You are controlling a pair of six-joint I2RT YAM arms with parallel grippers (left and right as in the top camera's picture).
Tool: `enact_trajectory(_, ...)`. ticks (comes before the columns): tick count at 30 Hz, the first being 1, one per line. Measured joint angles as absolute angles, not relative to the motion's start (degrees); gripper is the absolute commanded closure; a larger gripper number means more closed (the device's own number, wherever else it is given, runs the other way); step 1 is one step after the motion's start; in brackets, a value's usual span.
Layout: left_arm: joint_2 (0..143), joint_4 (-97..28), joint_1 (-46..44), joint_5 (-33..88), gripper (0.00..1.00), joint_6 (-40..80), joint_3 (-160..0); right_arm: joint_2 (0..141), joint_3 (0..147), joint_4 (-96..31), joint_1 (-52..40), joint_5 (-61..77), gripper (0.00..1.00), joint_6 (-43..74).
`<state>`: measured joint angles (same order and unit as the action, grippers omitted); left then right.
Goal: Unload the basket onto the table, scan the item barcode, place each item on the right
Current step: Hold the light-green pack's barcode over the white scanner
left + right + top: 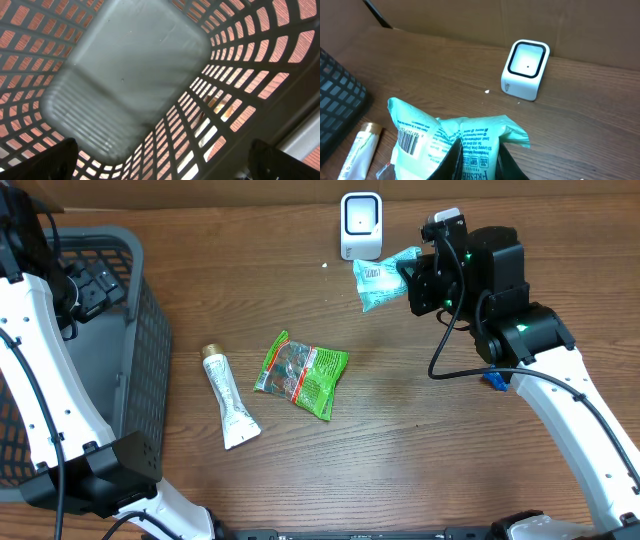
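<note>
Grey mesh basket is faced by the left fingers, held wide apart; a mint-green packet is clamped by the right fingers near the scanner.

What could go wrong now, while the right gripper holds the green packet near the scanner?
1. The barcode on the mint-green packet appears to face the wrist camera rather than the scanner, so the scan may fail.
2. The right gripper pinches only one crumpled edge, so the soft packet could sag or slip out.
</note>
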<state>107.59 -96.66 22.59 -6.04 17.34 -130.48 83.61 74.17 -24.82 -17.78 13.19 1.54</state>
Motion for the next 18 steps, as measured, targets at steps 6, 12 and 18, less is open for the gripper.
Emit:
enact_trajectory(6, 107.59, -96.66, 22.59, -6.02, 0.00, 17.34, -130.47, 83.61, 74.17, -21.93, -17.78, 12.19, 0.96, -1.61)
enact_trajectory(12, 107.59, -96.68, 22.59, -6.02, 0.00, 17.34, -130.47, 86.89, 74.17, -15.59, -17.78, 5.98, 0.96, -12.69)
enact_trajectory(18, 107.59, -96.66, 22.59, -6.07, 0.00, 17.34, -130.47, 91.88, 74.19, -1.26, -17.78, -7.33, 0.96, -18.52)
